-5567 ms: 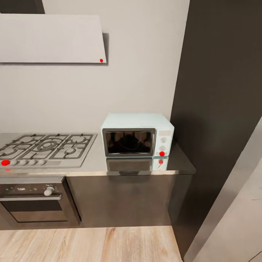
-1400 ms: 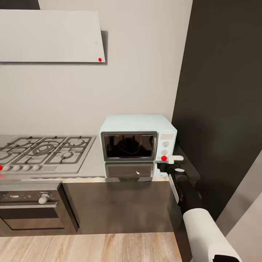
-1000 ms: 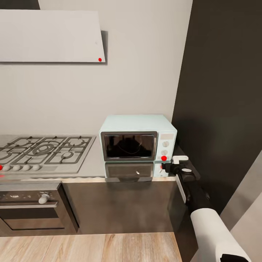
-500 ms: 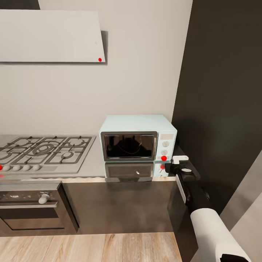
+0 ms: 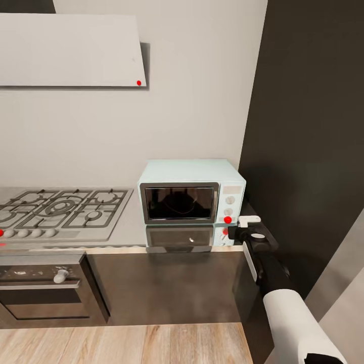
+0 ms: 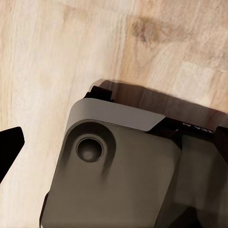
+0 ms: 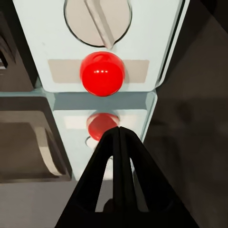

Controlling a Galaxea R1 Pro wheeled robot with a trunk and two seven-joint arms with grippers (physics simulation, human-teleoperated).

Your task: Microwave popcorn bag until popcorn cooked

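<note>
The mint-blue microwave stands on the grey countertop with its dark glass door closed. No popcorn bag shows on the counter, and the dark glass hides what is inside. My right gripper hovers at the microwave's lower right corner, level with the red round button. In the right wrist view the black fingertips are pressed together, a short way in front of the red button and aimed just under it. A knob sits beside the button. A black wedge shows in the left wrist view.
A steel gas hob lies left of the microwave, with a black oven beneath. A tall dark cabinet rises close on the right of my right arm. The left wrist camera faces light wood floor and a dark grey part of the robot.
Since the oldest frame the camera has moved closer and my right arm has risen beside the microwave. Over the last second the gripper shifted slightly right, then barely back.
</note>
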